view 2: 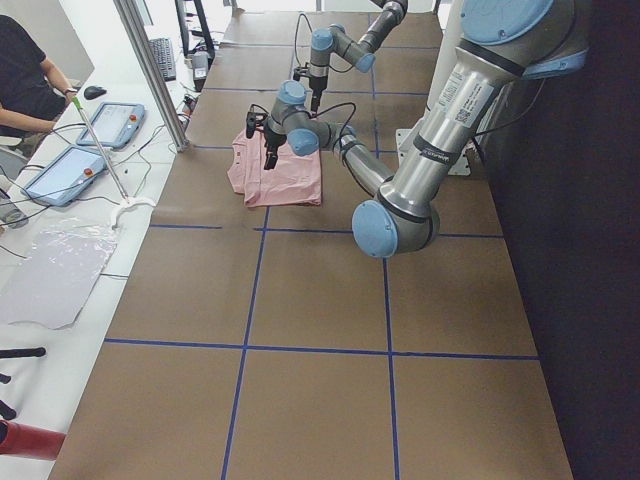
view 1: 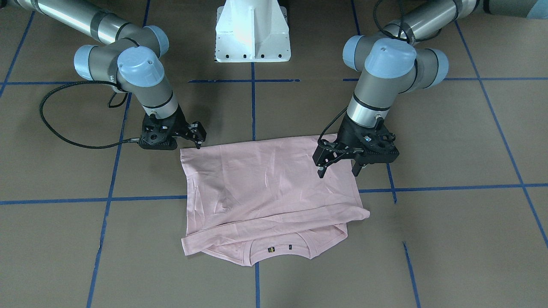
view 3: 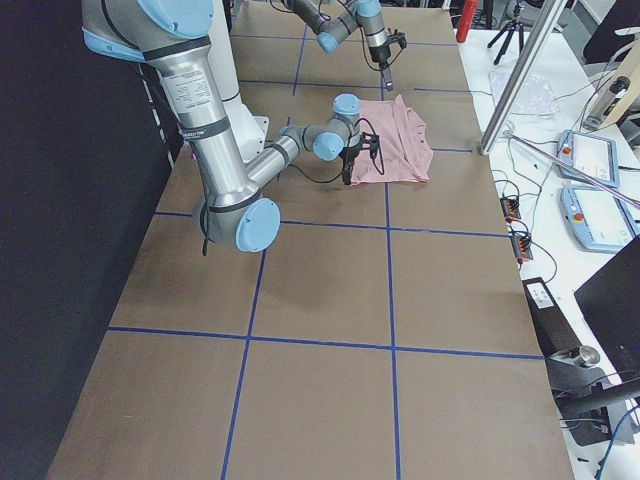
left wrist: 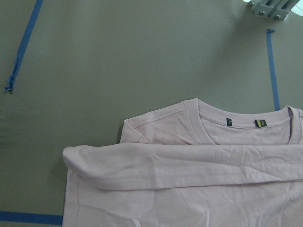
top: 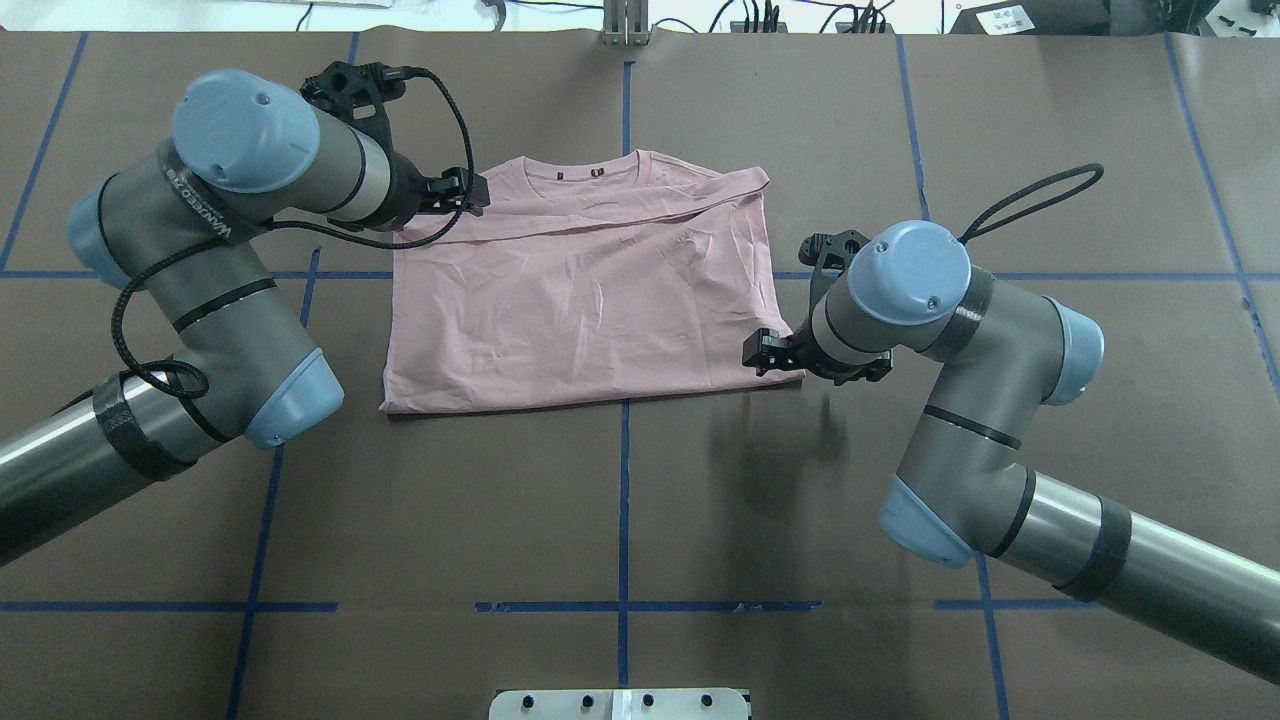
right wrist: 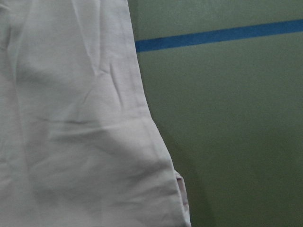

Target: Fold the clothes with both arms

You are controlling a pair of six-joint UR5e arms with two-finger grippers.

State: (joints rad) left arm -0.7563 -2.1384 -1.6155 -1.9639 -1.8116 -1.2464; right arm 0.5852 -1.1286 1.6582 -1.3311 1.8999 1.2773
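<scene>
Shirt: The pale pink short-sleeved cotton T-shirt (top: 590,300) is lying flat on the brown paper-covered surface (top: 620,500) with its blue tape lines. Its collar is pointing to the far side and its hem toward the robot.
Done: A long band of cloth is lying folded across the chest just below the collar, making the shirt a rough rectangle. I am judging the first tuck finished.
Remaining: The body is lying already folded short, so the halving folds are looking begun.
Left jaws: The black two-finger left gripper (view 1: 339,171) is hovering raised over the shirt's left edge, jaws spread wide and carrying nothing.
Right jaws: The black right gripper (view 1: 198,144) is pointing down at the near right hem corner. Its jaws are parted wide and are not pinching the cloth.
</scene>
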